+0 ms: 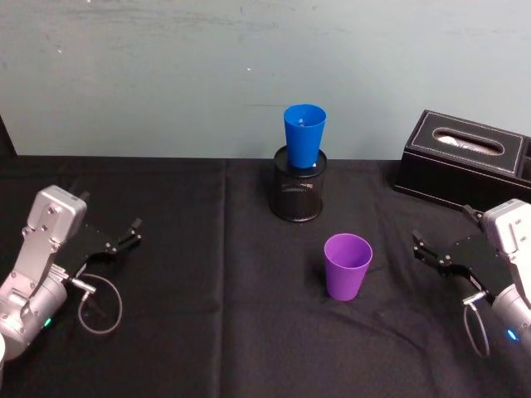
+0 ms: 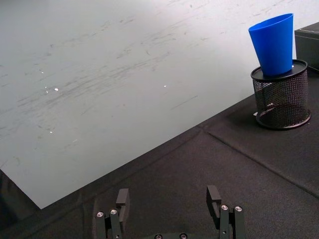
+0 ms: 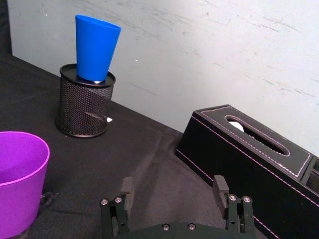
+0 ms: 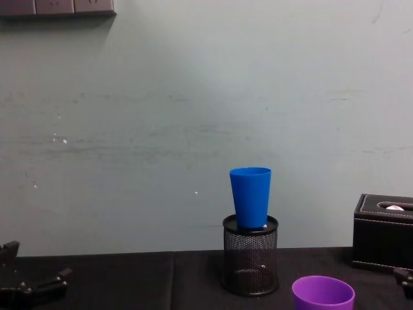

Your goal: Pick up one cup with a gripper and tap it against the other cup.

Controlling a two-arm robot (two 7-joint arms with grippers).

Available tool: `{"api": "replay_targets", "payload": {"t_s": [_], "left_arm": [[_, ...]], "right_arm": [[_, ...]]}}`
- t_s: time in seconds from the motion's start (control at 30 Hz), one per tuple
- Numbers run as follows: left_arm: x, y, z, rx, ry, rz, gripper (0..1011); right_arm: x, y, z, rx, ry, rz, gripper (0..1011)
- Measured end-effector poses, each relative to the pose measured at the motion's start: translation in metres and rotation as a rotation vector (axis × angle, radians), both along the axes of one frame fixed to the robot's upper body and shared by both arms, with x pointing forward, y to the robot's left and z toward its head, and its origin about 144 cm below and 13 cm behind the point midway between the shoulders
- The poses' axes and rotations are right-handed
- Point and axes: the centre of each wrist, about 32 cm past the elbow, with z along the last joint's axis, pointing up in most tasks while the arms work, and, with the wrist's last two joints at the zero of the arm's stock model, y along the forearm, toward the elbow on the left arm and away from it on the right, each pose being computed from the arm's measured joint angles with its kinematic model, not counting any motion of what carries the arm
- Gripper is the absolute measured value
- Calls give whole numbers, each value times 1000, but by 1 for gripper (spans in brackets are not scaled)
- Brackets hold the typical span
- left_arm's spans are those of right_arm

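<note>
Though chest-cropped, purple cup [image 1: 347, 267] whole overhead.

purple cup [image 1: 347, 269], blue cup [image 1: 304, 137]: smooth plastic | holder [image 1: 297, 199]: mesh, probably metal | tablecloth [image 1: 207, 290]: matt cloth

A purple cup [image 1: 347, 265] stands upright on the black worktop [image 1: 207, 290]. Behind it, a blue cup [image 1: 304, 133] sits on top of an upturned black mesh pot [image 1: 299, 195]. A black box [image 1: 465, 162] is at the back right. The left gripper [image 1: 131, 234] and right gripper [image 1: 420, 249] rest low at the sides, fingers apart, touching nothing.
</note>
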Motion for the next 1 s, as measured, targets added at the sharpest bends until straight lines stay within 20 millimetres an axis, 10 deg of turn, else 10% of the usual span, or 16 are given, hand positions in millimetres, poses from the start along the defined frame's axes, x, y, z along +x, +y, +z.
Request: {"api": "replay_targets", "payload": {"t_s": [1.0], "left_arm": [[0, 0, 0, 0, 0, 0, 1011]], "right_arm": [[-17, -9, 7, 136, 26, 67, 1003]]}}
